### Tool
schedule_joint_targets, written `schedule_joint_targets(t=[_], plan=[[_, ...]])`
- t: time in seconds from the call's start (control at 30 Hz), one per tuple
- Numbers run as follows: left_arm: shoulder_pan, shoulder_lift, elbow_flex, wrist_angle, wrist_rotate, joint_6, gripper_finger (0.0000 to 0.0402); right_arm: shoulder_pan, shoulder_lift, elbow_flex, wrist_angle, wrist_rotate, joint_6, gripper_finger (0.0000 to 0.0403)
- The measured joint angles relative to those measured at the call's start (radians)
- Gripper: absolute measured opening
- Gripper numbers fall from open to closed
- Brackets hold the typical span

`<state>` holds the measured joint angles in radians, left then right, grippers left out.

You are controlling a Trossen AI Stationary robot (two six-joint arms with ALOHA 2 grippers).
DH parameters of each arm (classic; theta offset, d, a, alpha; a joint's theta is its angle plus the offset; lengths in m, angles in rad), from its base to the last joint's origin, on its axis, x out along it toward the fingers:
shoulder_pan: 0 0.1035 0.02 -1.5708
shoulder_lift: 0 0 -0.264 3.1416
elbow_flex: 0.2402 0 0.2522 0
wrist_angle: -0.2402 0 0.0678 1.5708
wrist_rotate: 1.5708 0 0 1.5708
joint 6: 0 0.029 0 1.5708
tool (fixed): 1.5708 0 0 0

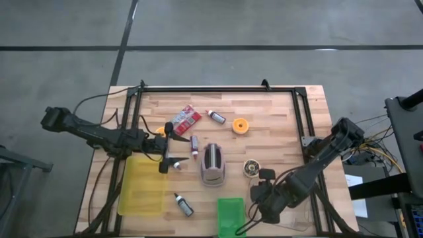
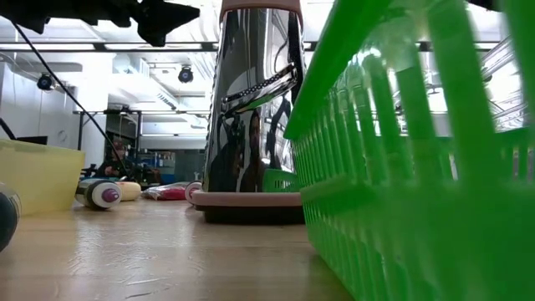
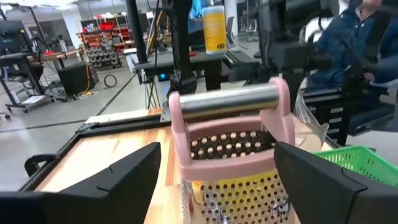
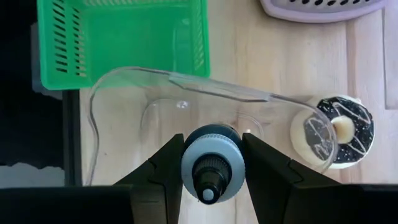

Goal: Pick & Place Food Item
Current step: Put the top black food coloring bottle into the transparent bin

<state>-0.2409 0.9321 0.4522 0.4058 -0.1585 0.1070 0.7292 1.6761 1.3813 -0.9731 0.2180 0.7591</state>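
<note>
Right gripper (image 1: pixel 256 210) sits low over the table's front edge, right of centre. Right wrist view: its fingers (image 4: pixel 163 169) are clamped on a small bottle (image 4: pixel 212 163) with a grey-blue cap, one finger on each side and touching it. A clear curved plastic piece (image 4: pixel 186 84) arcs just ahead of the fingers. Beyond that arc, to one side, lies the green basket (image 4: pixel 122 38); to the other side, the chocolate donut (image 4: pixel 336 129), seen partly through the plastic. In the high view the donut (image 1: pixel 251 168) is near this gripper, toward the table's middle, and the basket (image 1: pixel 230 215) is just beside the gripper, on its left.

Left gripper (image 1: pixel 169 148) is over the table's left-centre, fingers (image 3: pixel 118 174) spread wide apart, nothing between them. Straight ahead of it stands the pink-framed grater (image 3: pixel 233 152), upright, handle on top; in the high view the grater (image 1: pixel 213 164) is near this gripper, to its right. Yellow bin (image 1: pixel 142 186) lies just in front of the left gripper, toward the table's front edge.

Other items on the table:
- orange donut (image 1: pixel 240 125), well beyond the grater
- red packet (image 1: pixel 186 119), beyond the left gripper
- a bottle (image 1: pixel 183 204) between bin and basket

Low view: basket wall (image 2: pixel 418 167) fills the right side, grater (image 2: pixel 251 109) at centre.
</note>
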Motion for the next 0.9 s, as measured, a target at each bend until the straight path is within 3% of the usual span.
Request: schedule_joint_targets(t=[0.33,0.9], plan=[[-0.025,-0.114,0.0,-0.092,-0.003,-0.007,0.0314,0.013,0.006,-0.038,0.059,0.02,0.0,0.0127],[-0.034,-0.146,-0.016,-0.105,-0.051,0.004,0.0314,0.012,0.004,-0.183,0.242,0.019,-0.001,0.0127]])
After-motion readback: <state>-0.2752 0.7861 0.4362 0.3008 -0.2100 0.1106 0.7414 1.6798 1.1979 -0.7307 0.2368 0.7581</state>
